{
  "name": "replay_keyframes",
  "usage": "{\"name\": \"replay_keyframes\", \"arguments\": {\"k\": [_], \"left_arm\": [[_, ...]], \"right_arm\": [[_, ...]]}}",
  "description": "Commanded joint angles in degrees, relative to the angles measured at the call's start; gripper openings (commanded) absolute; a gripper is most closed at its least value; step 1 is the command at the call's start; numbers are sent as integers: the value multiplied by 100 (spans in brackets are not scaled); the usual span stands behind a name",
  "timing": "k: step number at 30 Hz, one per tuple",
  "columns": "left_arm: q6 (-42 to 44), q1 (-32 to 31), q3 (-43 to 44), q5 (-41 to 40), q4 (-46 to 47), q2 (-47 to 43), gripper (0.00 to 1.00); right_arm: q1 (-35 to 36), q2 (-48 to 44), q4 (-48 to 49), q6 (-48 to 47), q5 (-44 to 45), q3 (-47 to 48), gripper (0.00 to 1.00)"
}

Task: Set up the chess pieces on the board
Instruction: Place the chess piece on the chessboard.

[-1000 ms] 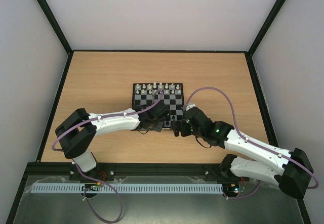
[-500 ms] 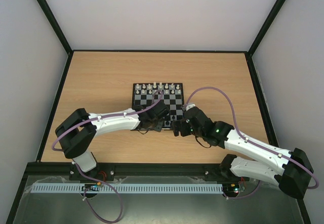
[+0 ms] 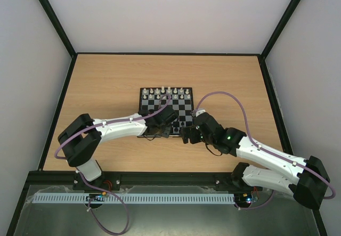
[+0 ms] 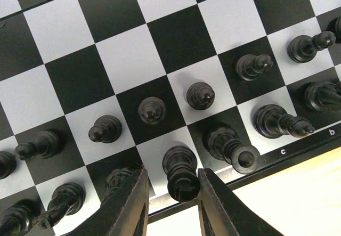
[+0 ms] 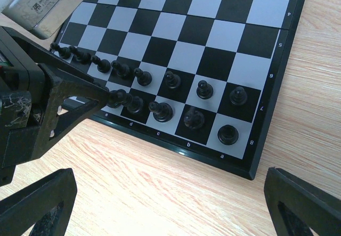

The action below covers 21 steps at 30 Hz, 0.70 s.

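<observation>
The board (image 3: 160, 106) lies mid-table, with white chess pieces (image 3: 166, 92) along its far rows and black chess pieces (image 5: 160, 110) in its two near rows. My left gripper (image 4: 172, 173) hangs low over the near back rank. Its jaws straddle a tall black piece (image 4: 181, 172) standing on a white square; a gap shows on the left side, and the right finger (image 4: 213, 204) is at the piece's head. My right gripper (image 5: 170, 204) stands wide open over bare wood just off the board's near edge (image 5: 176, 149), holding nothing.
The left arm's fingers (image 5: 80, 95) reach across the middle of the board's near edge, right beside my right gripper. Neighbouring black pieces (image 4: 234, 152) stand one square from the straddled one. A purple cable (image 3: 234, 100) arches over the board's right side. Black rails (image 3: 64, 103) edge the table.
The left jaws have parted a little around the tall black piece. Neither arm has visibly shifted, and the right gripper stays wide open.
</observation>
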Motion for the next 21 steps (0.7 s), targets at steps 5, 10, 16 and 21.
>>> {"name": "replay_keyframes", "arguments": {"k": [5, 10, 16, 21], "left_arm": [[-40, 70, -29, -136, -138, 11, 29], [-45, 80, -29, -139, -147, -1, 29], [-54, 80, -21, -72, -156, -69, 29], [-79, 80, -4, -47, -225, -225, 32]], "right_arm": [[-24, 49, 18, -26, 20, -88, 97], [-25, 62, 22, -26, 24, -86, 97], [-21, 83, 22, -35, 18, -77, 97], [-22, 101, 22, -35, 30, -69, 97]]}}
